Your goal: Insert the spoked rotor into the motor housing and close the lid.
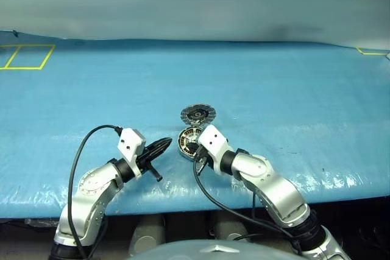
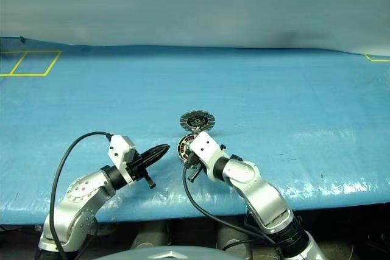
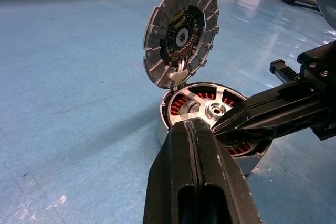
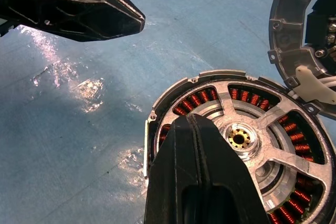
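From the head cameras we see one motor housing (image 1: 189,140) near the front edge of the blue table (image 1: 274,95), with its lid (image 1: 198,114) swung open and standing behind it, joined at the housing's far edge. The left gripper (image 1: 163,145) hangs just beside the housing on its left, fingers pressed together and holding nothing. The right gripper (image 2: 192,150) reaches over the housing's right side, fingers likewise together.

In the left wrist view, we count one housing (image 3: 169,129), a shallow metal cup ringed with copper-coloured windings, and one spoked rotor (image 3: 212,109) seated inside it, its broad silver spokes meeting at a central hub. The lid (image 3: 181,39) stands upright, a silver segmented ring around a dark centre. The right gripper's closed black fingers (image 3: 273,109) lie across the rotor.

In the right wrist view, the rotor (image 4: 252,140) sits inside the housing (image 4: 157,108), windings showing red between the spokes. The closed right gripper (image 4: 197,129) rests over the rotor's rim, empty.
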You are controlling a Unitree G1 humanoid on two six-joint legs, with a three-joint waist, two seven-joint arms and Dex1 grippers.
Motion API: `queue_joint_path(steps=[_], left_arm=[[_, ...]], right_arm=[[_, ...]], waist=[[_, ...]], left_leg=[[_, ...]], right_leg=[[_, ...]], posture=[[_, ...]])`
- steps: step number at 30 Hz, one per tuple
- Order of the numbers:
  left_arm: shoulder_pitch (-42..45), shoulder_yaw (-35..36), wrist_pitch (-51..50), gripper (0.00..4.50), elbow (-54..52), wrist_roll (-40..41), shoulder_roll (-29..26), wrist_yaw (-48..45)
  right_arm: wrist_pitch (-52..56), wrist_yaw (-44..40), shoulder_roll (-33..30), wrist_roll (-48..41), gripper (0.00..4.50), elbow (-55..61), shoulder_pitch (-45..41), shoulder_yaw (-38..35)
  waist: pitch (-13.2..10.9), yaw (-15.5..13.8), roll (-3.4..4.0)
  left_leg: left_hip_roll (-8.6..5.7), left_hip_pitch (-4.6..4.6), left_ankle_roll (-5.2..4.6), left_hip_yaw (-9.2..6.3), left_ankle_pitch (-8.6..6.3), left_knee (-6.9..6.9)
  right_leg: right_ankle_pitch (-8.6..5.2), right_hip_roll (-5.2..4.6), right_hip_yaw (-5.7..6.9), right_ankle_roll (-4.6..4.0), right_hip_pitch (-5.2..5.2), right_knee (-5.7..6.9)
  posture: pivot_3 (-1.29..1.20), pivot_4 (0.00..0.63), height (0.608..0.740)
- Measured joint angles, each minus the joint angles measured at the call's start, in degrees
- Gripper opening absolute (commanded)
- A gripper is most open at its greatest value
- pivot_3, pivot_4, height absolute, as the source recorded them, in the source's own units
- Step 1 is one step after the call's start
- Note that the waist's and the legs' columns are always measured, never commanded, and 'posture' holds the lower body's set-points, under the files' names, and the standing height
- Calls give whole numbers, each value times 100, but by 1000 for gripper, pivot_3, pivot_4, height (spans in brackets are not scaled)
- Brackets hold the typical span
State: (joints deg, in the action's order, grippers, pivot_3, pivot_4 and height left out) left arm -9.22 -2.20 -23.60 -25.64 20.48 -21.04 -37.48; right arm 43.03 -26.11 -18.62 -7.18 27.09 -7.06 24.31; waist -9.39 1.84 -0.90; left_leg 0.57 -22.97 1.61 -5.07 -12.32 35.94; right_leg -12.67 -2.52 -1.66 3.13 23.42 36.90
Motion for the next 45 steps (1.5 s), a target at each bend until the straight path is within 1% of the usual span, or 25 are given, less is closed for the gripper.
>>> queue_joint_path(steps=[7, 11, 21, 26, 37, 39, 41, 42, 45], left_arm=[[22, -7, -8, 0, 2, 56, -45, -10], [57, -22, -9, 0, 12, 92, -58, -12], [67, -48, -9, 0, 52, 101, -65, -12], [64, -58, -10, 0, 52, 104, -76, -12], [66, -67, -62, 0, 52, 112, -114, -12], [76, -72, -87, 0, 52, 112, -117, -15], [84, -73, -93, 0, 52, 113, -120, -20], [86, -74, -99, 0, 53, 113, -127, -23], [92, -75, -105, 0, 53, 113, -133, -28]], right_arm=[[323, -21, 226, -482, 9, 110, -79, -456], [352, 29, 326, -573, 9, 111, -179, -628], [326, 231, 382, -545, 9, -207, -169, -689], [142, 234, 385, -544, 9, -330, -99, -689], [8, 285, 416, -553, 9, -385, 71, -701], [16, 276, 371, -541, 9, -364, 64, -671], [-65, 210, 198, -469, 9, -309, 54, -564], [-279, 96, 9, -387, 9, -284, 63, -443], [-677, -88, -164, -251, 9, -287, 139, -306]], waist=[[-6, 3, 3], [-6, 7, 3], [-6, 18, 4], [-5, 19, 3], [1, 14, 1], [1, 12, 1], [2, 8, 1], [2, 8, 0], [2, 10, 1]], left_leg=[[0, -6, 0, 0, 0, -1], [0, -6, 0, 0, 0, -2], [0, -7, 0, 1, 0, -3], [0, -5, 0, 1, 0, -3], [0, 1, 0, 1, 0, -1], [0, 1, 0, 1, 0, -1], [-1, 1, 0, 1, 0, -1], [-1, 1, 0, 1, 0, -1], [-1, 1, 0, 1, 0, -4]], right_leg=[[0, 0, 0, 0, 6, 0], [0, 1, 0, 0, 7, 0], [1, 1, 0, 0, 7, 1], [1, 1, 0, 0, 5, 0], [1, 0, 0, 0, -2, 0], [1, 0, 0, 0, -2, 0], [1, 0, 0, 0, -3, -1], [0, 0, 0, 0, -3, -2], [0, 0, 0, 0, -1, -2]], posture=[[0, 150, 740], [0, 150, 740], [0, 150, 740], [0, 150, 740], [0, 150, 740], [0, 150, 740], [0, 150, 740], [0, 150, 740], [0, 150, 740]])
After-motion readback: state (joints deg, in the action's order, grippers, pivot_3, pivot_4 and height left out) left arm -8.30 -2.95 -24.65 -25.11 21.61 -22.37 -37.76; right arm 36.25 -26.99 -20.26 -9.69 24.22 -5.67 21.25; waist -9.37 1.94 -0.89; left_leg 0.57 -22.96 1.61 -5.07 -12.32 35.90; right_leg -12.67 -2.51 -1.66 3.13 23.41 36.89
